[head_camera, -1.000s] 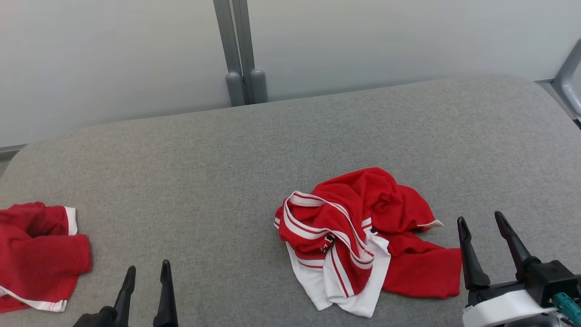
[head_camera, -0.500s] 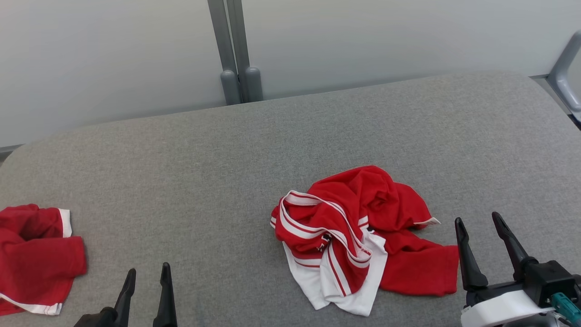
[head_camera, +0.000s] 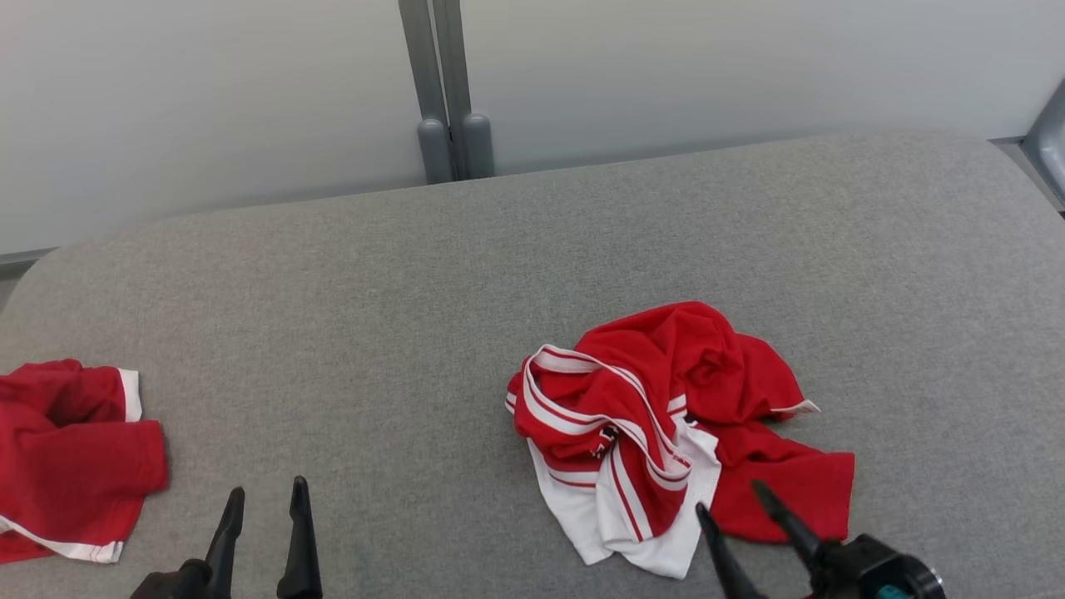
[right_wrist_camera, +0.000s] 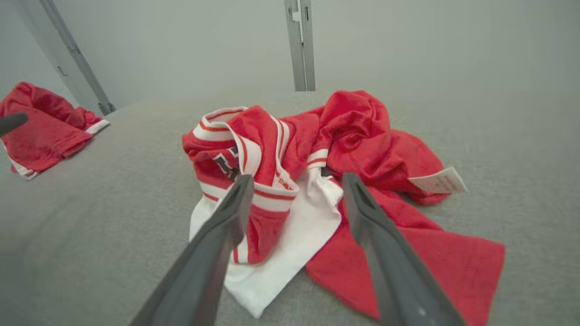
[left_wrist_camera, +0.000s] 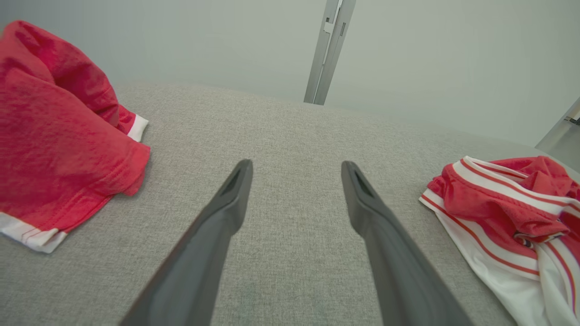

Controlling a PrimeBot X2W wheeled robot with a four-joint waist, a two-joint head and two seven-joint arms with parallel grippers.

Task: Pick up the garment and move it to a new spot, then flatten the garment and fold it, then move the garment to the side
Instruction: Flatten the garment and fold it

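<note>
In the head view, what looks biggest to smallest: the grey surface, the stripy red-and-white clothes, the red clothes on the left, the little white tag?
1. grey surface
2. stripy red-and-white clothes
3. red clothes on the left, cut off by the picture's edge, so maybe bigger
4. white tag

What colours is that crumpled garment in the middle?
The crumpled garment is red with white panels and red-and-white striped trim; it shows best in the right wrist view.
</note>
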